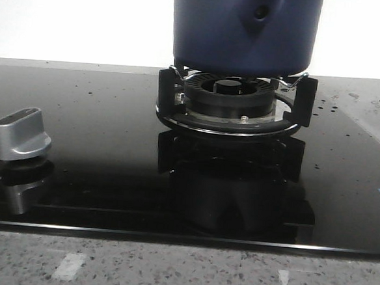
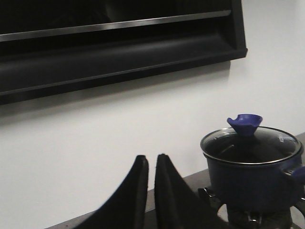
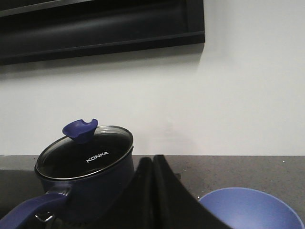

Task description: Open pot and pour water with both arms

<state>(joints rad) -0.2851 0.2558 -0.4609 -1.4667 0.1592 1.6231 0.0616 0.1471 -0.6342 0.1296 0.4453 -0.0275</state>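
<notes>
A: Where is the pot [image 1: 245,29] at this moment?

B: Top centre of the front view, sitting on the burner [image 1: 229,96] of a black glass cooktop [image 1: 98,155]. Lid [image 3: 85,151] on, closed. A silver knob [image 1: 22,133] sits at the left edge.

A: Grippers?

B: Left gripper [image 2: 151,191]: fingers pressed nearly together, holding nothing, low centre of its wrist view, well apart from the pot at lower right. Right gripper [image 3: 152,191]: fingers closed on each other, empty, just right of the pot in its frame.

A: Handling estimate?

B: Judgement only. Metal body with a glass lid, rigid, likely heavy if it holds water; contents cannot be seen. The glass lid is fragile and probably slick. Best hold for opening is the blue lid knob [image 3: 79,130], a flared shape that gives the fingers purchase. For pouring, take the long handle [image 3: 33,210] at the lower left of the right wrist view.

A: Receiver?

B: A blue bowl [image 3: 252,207], lower right of that view.

A: Any writing?

B: "KONKA" in white on the lid glass. Nothing else legible.
</notes>
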